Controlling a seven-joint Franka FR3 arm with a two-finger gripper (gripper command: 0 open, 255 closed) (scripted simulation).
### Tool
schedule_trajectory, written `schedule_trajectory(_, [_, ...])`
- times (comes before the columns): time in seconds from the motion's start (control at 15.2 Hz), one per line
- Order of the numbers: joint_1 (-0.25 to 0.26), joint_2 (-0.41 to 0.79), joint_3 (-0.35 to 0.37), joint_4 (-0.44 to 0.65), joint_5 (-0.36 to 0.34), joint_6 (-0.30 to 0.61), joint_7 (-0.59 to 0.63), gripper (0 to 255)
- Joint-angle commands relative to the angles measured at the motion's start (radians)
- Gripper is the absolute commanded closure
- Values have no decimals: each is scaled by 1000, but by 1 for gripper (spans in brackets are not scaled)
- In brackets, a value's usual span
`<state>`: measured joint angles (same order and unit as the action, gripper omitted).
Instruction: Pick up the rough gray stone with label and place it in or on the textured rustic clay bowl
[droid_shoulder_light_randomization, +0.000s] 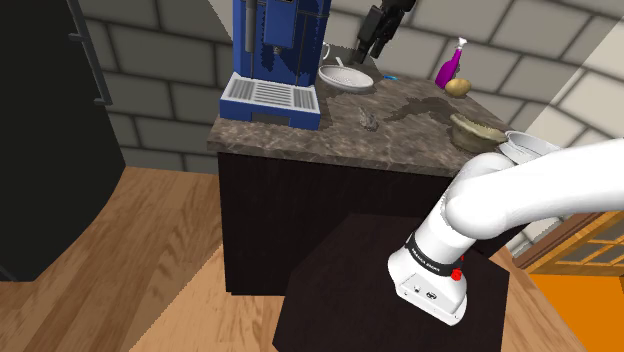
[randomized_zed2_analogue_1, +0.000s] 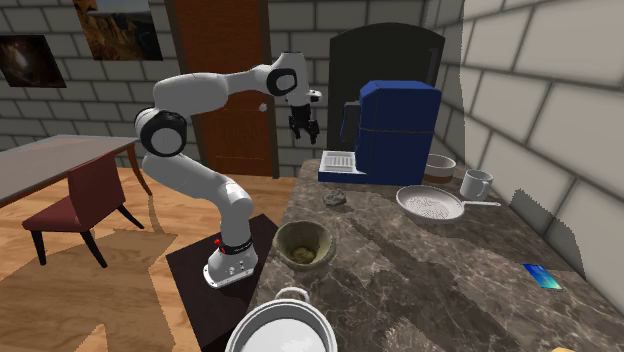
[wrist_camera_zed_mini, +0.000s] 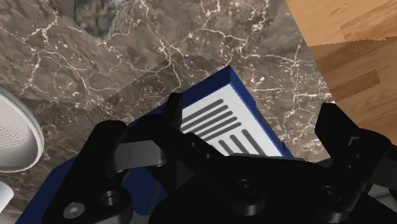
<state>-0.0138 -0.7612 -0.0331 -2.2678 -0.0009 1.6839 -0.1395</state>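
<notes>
In the second exterior view we see the white arm (randomized_zed2_analogue_1: 200, 92) rise from its stand (randomized_zed2_analogue_1: 195, 285) beside the desk (randomized_zed2_analogue_1: 420, 275), lean away to a high elbow, then run level towards the blue coffee machine (randomized_zed2_analogue_1: 395, 125). At the wrist it bends so that the end effector (randomized_zed2_analogue_1: 303, 130) points straight down, well above the desk, over the machine's white drip tray (randomized_zed2_analogue_1: 338, 160). In the wrist view we look along the end effector (wrist_camera_zed_mini: 254, 121) at that slotted tray (wrist_camera_zed_mini: 222, 124), and its two black fingers (wrist_camera_zed_mini: 337, 127) stand apart with nothing between them.

The rough grey stone (randomized_zed2_analogue_1: 335, 199) lies on the marbled desk just in front of the drip tray, apart from the fingers and untouched. The clay bowl (randomized_zed2_analogue_1: 303, 243) sits near the desk's edge, closer to the stand than the stone. In the shoulder view we find the stone (droid_shoulder_light_randomization: 368, 120) between the coffee machine (droid_shoulder_light_randomization: 280, 60) and the bowl (droid_shoulder_light_randomization: 478, 128), with the end effector (droid_shoulder_light_randomization: 378, 38) high beyond it
</notes>
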Motion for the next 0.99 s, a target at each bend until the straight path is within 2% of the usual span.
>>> schedule_trajectory(0.0, [0, 0, 0, 0, 0, 0, 0, 0])
schedule_trajectory(0.46, [-67, 20, -99, -142, -52, 186, -40, 0])
schedule_trajectory(0.92, [-134, 97, -207, -239, -95, 385, -83, 0])
